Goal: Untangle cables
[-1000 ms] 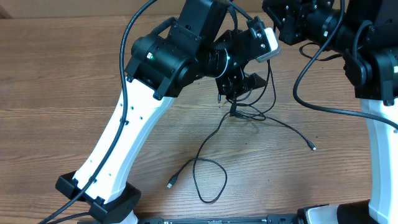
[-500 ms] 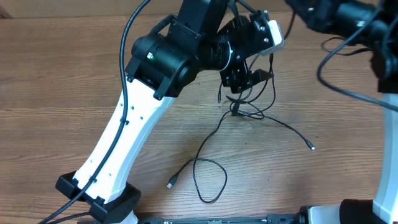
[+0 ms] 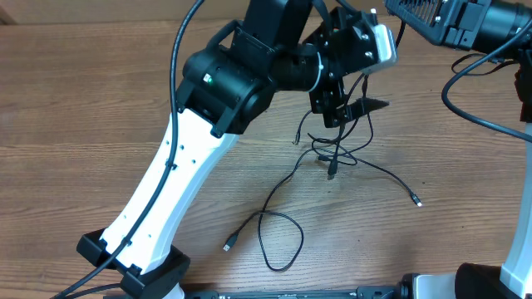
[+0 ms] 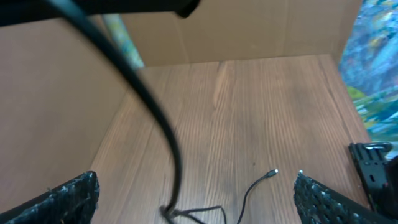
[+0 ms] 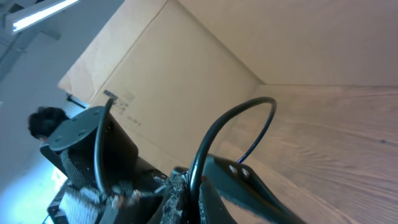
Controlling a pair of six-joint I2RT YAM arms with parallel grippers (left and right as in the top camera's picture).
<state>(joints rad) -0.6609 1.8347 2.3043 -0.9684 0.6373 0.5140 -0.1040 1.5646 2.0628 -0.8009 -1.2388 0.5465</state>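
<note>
Two arms at a wooden table (image 3: 83, 100). The left arm (image 3: 166, 187) leans up from the near-left corner, and the left gripper (image 3: 349, 104) is over the far middle of the table.

Left wrist view: fingers (image 4: 68, 199) spread wide, one at each lower corner of the view, nothing pinched between them. A blurred black strand crosses close to that lens and drops toward the wood.

The cables (image 3: 332, 154) sit just below the left gripper as a small knot of thin black loops, with a few strands rising toward the gripper's body. Cannot tell whether they touch it.

From the knot, one cord runs right to a plug tip (image 3: 416, 199) lying on the wood. Another runs toward the near edge, curls into a loop (image 3: 281, 241) and ends in a second plug tip (image 3: 228, 246).

The right gripper (image 3: 426, 12) is at the far right of the overhead view, well apart from the knot. Its wrist view is bright and tilted, and its fingers are closed.
</note>
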